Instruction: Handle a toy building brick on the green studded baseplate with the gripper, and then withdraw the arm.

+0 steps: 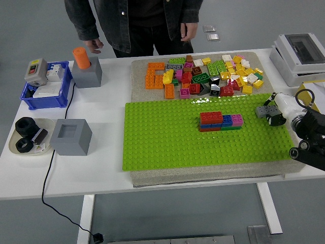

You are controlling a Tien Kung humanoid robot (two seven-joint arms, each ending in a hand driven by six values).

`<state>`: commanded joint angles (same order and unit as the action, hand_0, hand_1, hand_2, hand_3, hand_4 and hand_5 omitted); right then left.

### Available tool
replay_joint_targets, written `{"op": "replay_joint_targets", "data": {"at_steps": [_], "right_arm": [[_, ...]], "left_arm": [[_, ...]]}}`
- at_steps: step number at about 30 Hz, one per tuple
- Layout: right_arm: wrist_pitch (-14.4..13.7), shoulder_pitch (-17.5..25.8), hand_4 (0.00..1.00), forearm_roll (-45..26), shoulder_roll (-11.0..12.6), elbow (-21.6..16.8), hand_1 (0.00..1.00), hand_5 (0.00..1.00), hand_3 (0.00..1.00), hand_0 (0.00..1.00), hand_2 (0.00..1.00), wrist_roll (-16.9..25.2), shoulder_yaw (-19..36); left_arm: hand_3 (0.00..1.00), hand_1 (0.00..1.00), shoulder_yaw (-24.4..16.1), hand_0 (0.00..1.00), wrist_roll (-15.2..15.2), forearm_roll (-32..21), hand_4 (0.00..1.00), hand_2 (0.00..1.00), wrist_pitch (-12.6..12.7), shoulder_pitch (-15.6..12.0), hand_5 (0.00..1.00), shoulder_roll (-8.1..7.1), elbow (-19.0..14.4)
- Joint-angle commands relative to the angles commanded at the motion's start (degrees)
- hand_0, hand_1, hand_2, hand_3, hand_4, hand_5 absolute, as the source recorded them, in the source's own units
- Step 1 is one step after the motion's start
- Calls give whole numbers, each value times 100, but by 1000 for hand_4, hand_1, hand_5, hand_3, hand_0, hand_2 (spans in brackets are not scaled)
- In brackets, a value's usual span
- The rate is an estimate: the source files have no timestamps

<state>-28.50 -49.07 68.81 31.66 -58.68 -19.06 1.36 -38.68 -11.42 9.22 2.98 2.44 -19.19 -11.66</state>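
White worktop (pixel 109 170), carrying a green studded baseplate (pixel 162 137) on a beige slab. Right robot hand (pixel 273 113) at the baseplate's right edge, fingers closed on a grey brick (pixel 263 111), held just over the studs; whether touching the plate cannot be told. Black right arm entering from the right edge. Left robot hand out of view. Near the baseplate's middle, right of centre: small stack of bricks (pixel 220 121), red on the left, blue and green in the middle, pink at the right end, well apart from the grey brick. Far of the baseplate, on the same slab: loose pile of bricks (pixel 205 76), orange at the left, red, green, pink, yellow and white toward the right. Left part of worktop: blue bin (pixel 44 94) holding a grey switch box with a red button; grey block with an orange cylinder (pixel 81 58) upright in it; second grey block (pixel 70 136) with a square recess, nearer; shallow dish (pixel 28 137) with black parts at the left edge. Black cable running off the near edge. Far right corner: white electrical enclosure (pixel 299 56) with a clear lid. Person (pixel 137 23) in a dark jacket standing at the far side, both hands hanging free above the worktop's far edge, holding nothing.
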Motion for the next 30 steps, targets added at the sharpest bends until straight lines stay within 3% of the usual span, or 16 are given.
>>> {"op": "replay_joint_targets", "data": {"at_steps": [7,16,25,30], "right_arm": [[-196,104,527,192,125,-256,953,2,422,998,951,-39,333],[-189,254,529,426,224,-502,952,2,421,998,947,-176,709],[-89,905,532,1222,513,-1500,950,2,420,998,944,-749,1768],[-71,1098,535,1395,542,-2053,944,2,419,998,940,-939,2087]], "left_arm": [[698,875,-3,832,-1,2,866,818,2,-10,581,1,0],[700,875,3,831,5,-8,870,818,3,-20,586,4,1],[702,875,1,831,5,-6,870,818,1,-48,588,17,3],[700,876,-11,831,3,10,872,818,3,-61,589,19,4]]}}
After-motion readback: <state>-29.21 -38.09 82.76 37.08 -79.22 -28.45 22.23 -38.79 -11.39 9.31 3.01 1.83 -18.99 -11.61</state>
